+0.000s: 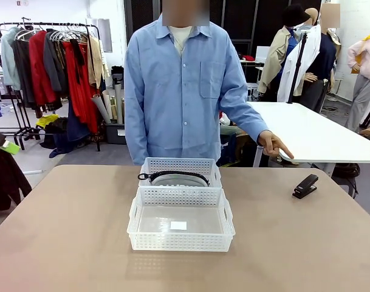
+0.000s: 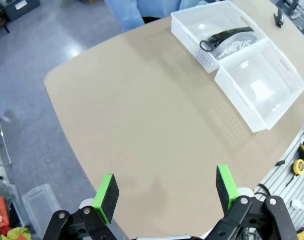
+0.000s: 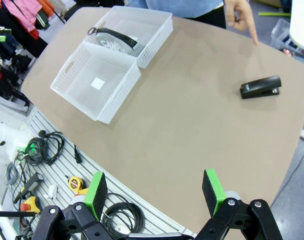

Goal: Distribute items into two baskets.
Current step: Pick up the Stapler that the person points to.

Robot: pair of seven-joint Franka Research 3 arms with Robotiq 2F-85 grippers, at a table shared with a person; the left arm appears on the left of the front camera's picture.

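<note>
- The small black stapler (image 1: 305, 185) lies closed on its base near the table's (image 1: 63, 231) far right corner, apart from everything else.
- The grey pouch (image 2: 235, 44) with white "CAMPUS" lettering lies flat inside the far basket (image 1: 178, 164), its black strap (image 1: 170, 174) curved along its top.
- A person's hand (image 1: 274, 145) points a finger down at the far edge, near the stapler but not touching it.
- Bare tabletop lies between my right gripper (image 3: 154, 192) and the stapler.
- The two white perforated baskets sit mid-table, touching end to end; the near basket (image 1: 180, 242) holds a small white label on its floor.
- My right jaws stand wide, green pads well apart above the near right edge.
- My left gripper (image 2: 165, 192) hangs over the left side, jaws just as wide.
</note>
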